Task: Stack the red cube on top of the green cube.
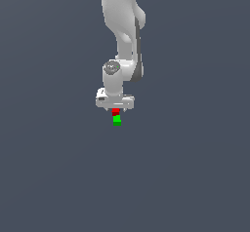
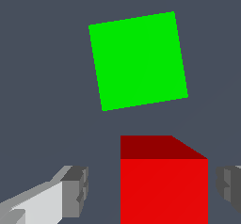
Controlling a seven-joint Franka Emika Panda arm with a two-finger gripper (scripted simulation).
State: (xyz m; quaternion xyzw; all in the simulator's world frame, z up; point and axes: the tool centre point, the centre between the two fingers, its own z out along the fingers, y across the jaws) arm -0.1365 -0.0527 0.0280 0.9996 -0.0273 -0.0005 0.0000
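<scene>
Your arm (image 1: 124,26) hangs straight down from the top of the exterior view, white and jointed, and the gripper (image 1: 115,110) sits right at the red cube (image 1: 115,112), which shows directly below the white hand body. Just beneath the red one in that view you have the green cube (image 1: 117,120), so the two read as a small red-over-green column, edges touching in the picture, though from this angle you cannot tell whether red actually rests on green or hangs just above it. Switch to the wrist view and the red cube (image 2: 164,190) fills the space between the fingers (image 2: 75,190): a plain, bright red face with a darker red face visible behind it, sharp corners, no markings. One grey pad stands to one side of it, the other grey pad at the opposite edge of the picture, and there is a visible gap of dark floor (image 2: 42,77) between each pad and the cube, so your jaws are spread and not pinching it. The green cube (image 2: 138,60) shows beyond the red one as a flat, bright green square, turned slightly askew against the red cube's straight edges, with a strip of grey floor between them in this view.
</scene>
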